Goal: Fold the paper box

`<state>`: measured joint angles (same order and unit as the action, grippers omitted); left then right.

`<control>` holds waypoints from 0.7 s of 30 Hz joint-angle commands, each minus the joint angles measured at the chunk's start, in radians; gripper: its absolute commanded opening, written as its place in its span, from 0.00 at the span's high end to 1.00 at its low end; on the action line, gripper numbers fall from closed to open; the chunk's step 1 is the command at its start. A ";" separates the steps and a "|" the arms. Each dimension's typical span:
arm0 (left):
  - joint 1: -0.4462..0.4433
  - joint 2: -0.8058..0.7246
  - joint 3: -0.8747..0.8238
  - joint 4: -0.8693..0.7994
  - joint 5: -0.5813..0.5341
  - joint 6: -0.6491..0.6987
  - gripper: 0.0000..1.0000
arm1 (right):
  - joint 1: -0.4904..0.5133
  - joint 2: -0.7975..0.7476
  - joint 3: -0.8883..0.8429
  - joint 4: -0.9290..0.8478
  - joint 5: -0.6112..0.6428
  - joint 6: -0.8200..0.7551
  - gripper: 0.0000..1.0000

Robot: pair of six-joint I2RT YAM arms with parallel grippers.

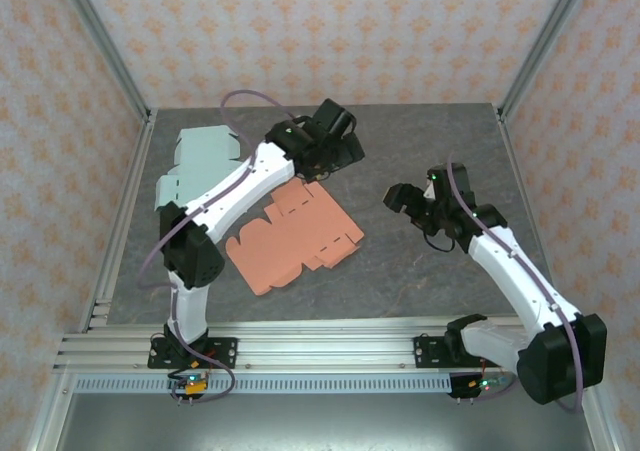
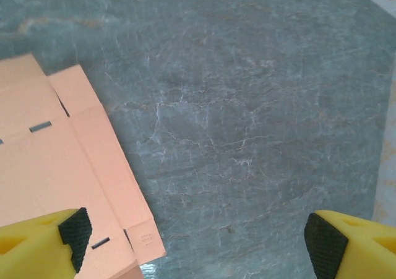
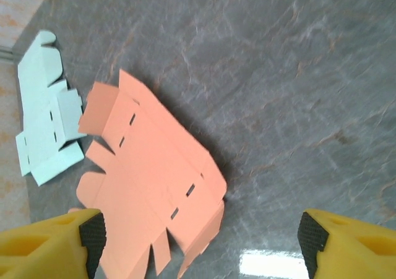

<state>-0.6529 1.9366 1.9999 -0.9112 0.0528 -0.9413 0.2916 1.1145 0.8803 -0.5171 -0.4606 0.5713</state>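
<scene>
— Two blanks on the worktop (image 1: 430,136): which one is ours?
— I'd take the orange box blank (image 1: 295,239), lying in the middle. The pale green blank (image 1: 198,161) sits apart, towards the far left corner.
— And the jaws?
— Both pairs stand wide and hold nothing. The left jaws hover over the orange box blank's far edge, and the right jaws hang off to its right, well apart from it.
— How to start the fold well?
— My judgement: pin the middle panel with one pair, slip the other under a side flap at its crease, and lift slowly so nothing skates
</scene>
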 commanded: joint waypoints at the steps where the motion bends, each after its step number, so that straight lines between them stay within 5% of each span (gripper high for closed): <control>1: 0.061 -0.110 -0.052 -0.013 0.000 0.253 0.01 | 0.072 0.041 -0.007 0.013 -0.077 0.180 0.34; 7: 0.216 -0.226 -0.334 0.016 0.088 0.467 0.00 | 0.332 0.042 -0.117 0.218 0.155 0.666 0.32; 12: 0.292 -0.323 -0.524 0.112 0.118 0.547 0.00 | 0.422 0.119 -0.168 0.263 0.260 0.789 0.32; 16: 0.316 -0.340 -0.569 0.155 0.126 0.606 0.00 | 0.468 0.261 -0.194 0.442 0.173 0.877 0.40; 21: 0.341 -0.329 -0.589 0.169 0.132 0.634 0.00 | 0.483 0.354 -0.123 0.418 0.214 0.833 0.54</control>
<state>-0.3294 1.6367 1.4311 -0.7853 0.1768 -0.3641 0.7727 1.4654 0.7094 -0.1410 -0.2947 1.3865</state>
